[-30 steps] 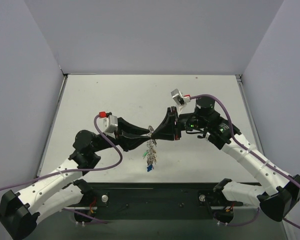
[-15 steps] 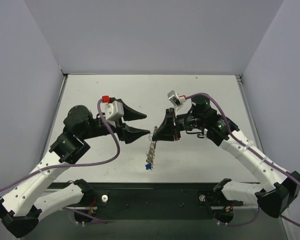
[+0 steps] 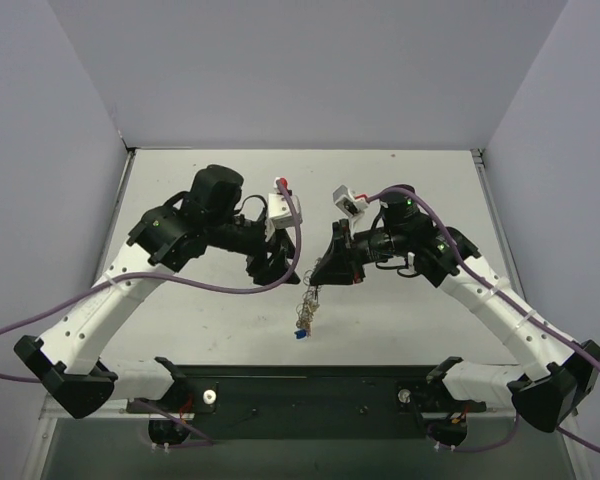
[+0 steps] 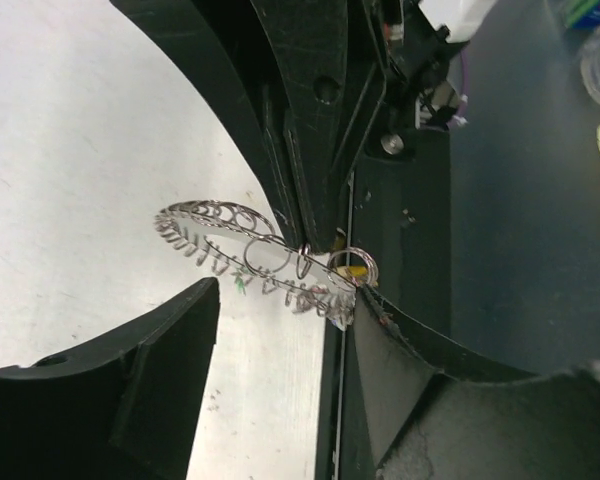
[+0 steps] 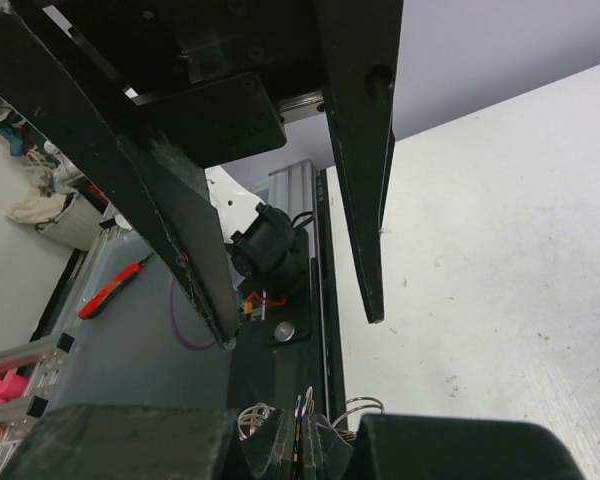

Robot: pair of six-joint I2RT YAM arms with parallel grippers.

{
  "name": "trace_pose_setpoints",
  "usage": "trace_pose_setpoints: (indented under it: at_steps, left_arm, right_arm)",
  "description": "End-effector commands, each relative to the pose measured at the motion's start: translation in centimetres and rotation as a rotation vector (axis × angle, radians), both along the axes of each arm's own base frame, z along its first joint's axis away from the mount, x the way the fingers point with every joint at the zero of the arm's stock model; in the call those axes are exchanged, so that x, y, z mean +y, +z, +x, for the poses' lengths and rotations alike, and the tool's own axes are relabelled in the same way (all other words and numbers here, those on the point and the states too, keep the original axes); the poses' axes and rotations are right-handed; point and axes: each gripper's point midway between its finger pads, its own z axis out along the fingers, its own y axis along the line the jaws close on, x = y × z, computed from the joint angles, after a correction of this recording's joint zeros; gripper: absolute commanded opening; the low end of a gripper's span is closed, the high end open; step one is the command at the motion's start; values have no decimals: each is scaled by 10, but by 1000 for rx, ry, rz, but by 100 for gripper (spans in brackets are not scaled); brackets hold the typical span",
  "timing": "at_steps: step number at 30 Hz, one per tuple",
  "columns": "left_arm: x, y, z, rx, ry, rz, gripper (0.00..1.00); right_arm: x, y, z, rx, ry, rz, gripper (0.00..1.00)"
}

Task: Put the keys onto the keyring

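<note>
Nearest, we note the keys [image 3: 302,318] dangling above the table [image 3: 200,330], apparently threaded on the keyring [image 4: 220,213]. The right gripper [image 3: 319,281] is clamped on the keyring's rim, holding it aloft. Beyond, the left gripper [image 4: 285,298] stands with jaws apart, just short of the ring.

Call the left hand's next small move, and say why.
Probably ease the left hand in a little and close it on the ring. Its fingers stand open just short of the ring's edge. The right hand is shut on the ring, holding it off the table, and the keys hang below.
</note>
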Motion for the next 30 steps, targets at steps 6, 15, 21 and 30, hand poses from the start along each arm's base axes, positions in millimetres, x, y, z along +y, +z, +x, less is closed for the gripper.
trace_pose_setpoints:
  at_steps: [6, 15, 21, 30]
  left_arm:
    - [-2, 2, -17, 68, -129, 31, 52]
    - [-17, -9, -15, 102, -164, 43, 37]
    - [-25, -14, -14, 105, -173, 52, 35]
    - [-30, -21, -13, 115, -181, 73, 18]
  right_arm:
    - [0, 21, 0, -91, 38, 48, 0]
    - [0, 21, -1, -97, 38, 49, 0]
    - [-1, 20, -1, -97, 34, 46, 0]
    - [-3, 21, 2, -114, 13, 47, 0]
